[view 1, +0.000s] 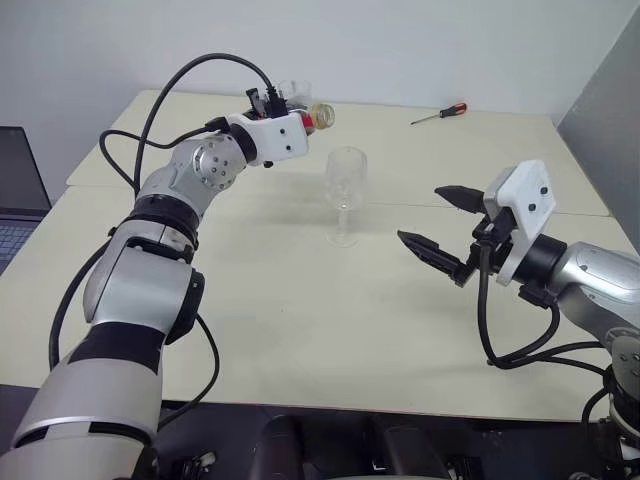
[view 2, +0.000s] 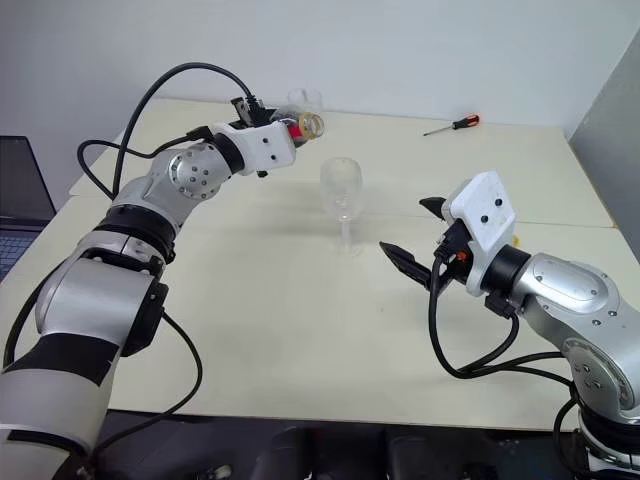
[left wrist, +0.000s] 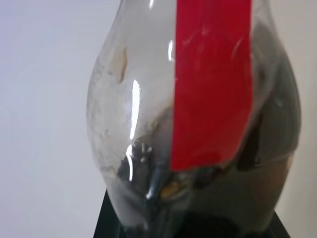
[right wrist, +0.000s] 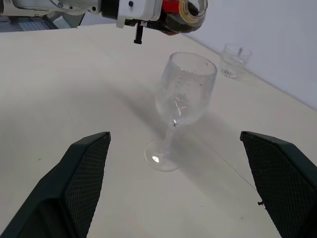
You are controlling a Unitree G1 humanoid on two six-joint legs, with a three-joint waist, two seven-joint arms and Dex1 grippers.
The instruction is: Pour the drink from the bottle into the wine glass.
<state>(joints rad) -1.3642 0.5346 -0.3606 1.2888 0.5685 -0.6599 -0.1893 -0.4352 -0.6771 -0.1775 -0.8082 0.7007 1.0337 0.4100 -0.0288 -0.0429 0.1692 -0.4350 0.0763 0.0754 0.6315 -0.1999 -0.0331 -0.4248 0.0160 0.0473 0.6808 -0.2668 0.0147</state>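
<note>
**Bottle tipped above the wine glass**

We see the left gripper [view 1: 300, 118] with its jaws clamped on the bottle [right wrist: 181, 17], held on its side in the air, mouth toward the wine glass [view 1: 345, 193] and just above and behind its rim. The dark drink [left wrist: 257, 163] pools in the bottle's belly. The wine glass stands upright on the surface [view 1: 300, 320], its bowl clear. Our right gripper [view 1: 440, 222] hovers beside it, jaws spread wide and holding nothing. A tumbler [right wrist: 234, 60] and a screwdriver [view 1: 440, 114] lie farther back.
</note>
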